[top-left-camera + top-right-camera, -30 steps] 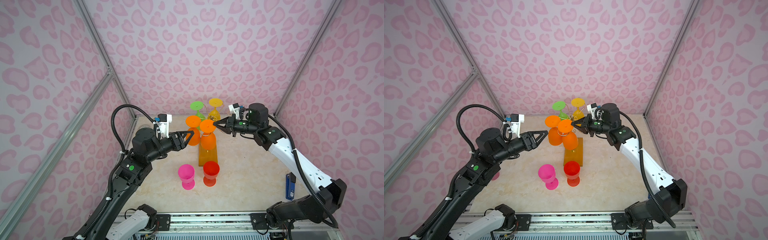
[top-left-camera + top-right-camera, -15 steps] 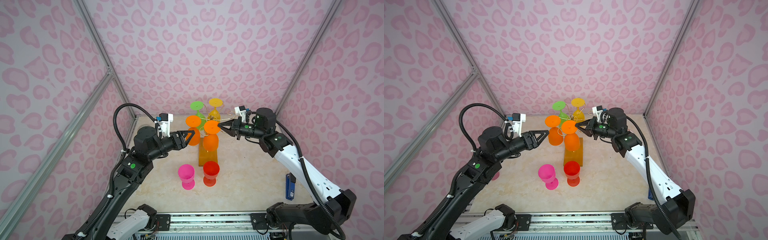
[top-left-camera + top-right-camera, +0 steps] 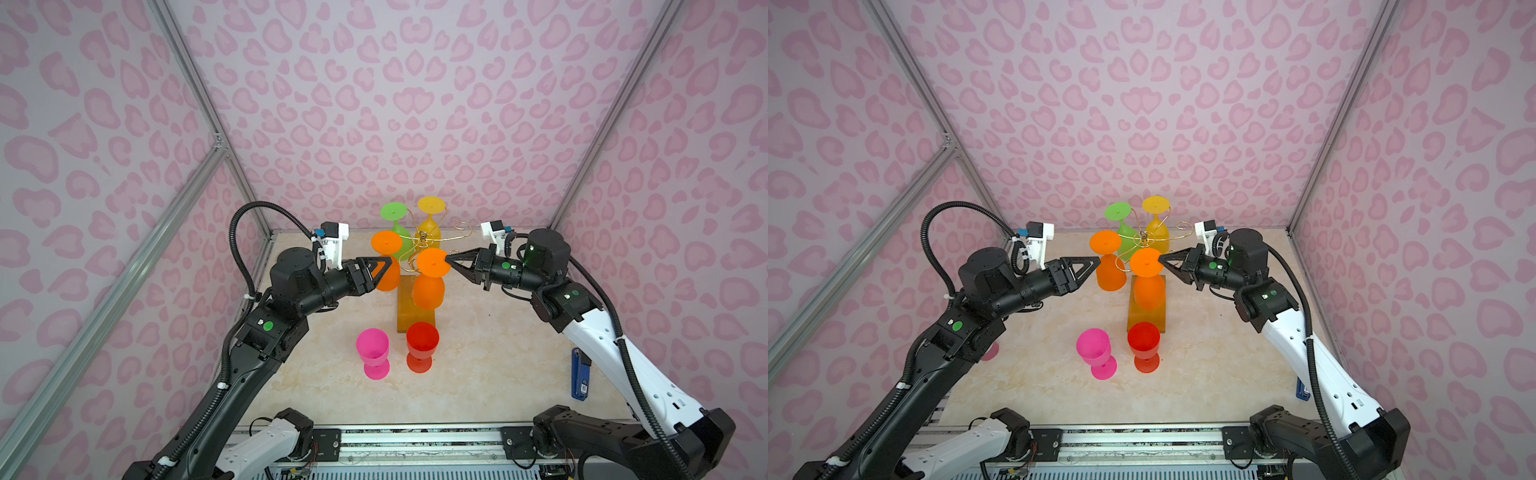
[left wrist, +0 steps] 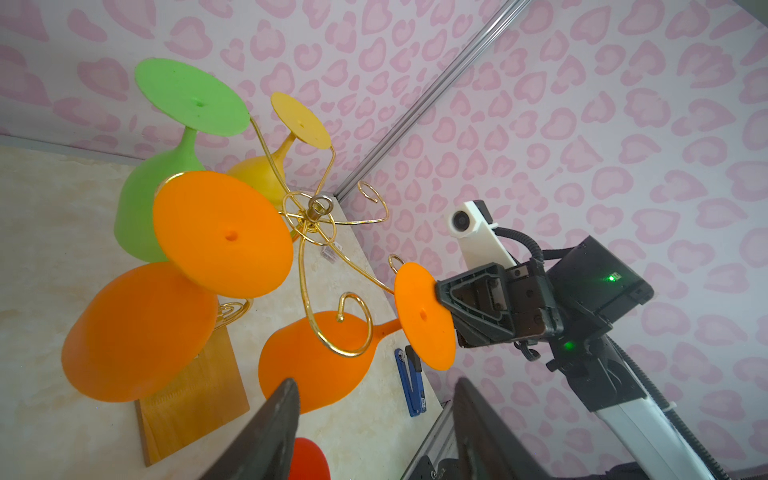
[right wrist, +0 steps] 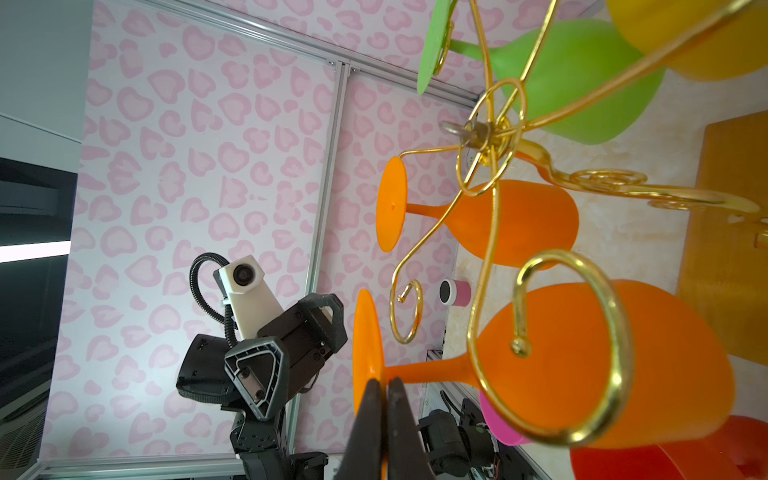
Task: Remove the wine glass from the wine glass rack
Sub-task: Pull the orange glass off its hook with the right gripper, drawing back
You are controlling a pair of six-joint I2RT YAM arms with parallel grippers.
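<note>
Right wrist view: the right gripper (image 5: 384,382) is clenched on the rim of the foot of the nearer orange wine glass (image 5: 582,365). The glass lies straight ahead of the fingertips. Its stem runs on away from them to the bowl, which hangs tilted beside a curled arm of the wine glass rack (image 5: 490,137). That gold scroll crosses in front of the bowl, and I cannot tell whether the stem is clear of it. The pull probably has to go outward, away from the rack's hub.

The right arm is the nearer one. In a top view the left gripper (image 3: 1094,268) stands released and empty, beside the second orange wine glass (image 3: 1105,242).

There are six glasses and one rack. Two orange, one green (image 3: 393,211) and one yellow (image 3: 431,204) are inverted at the rack. One pink (image 3: 372,347) and one red (image 3: 422,338) stand upright on the tabletop (image 3: 498,332).
</note>
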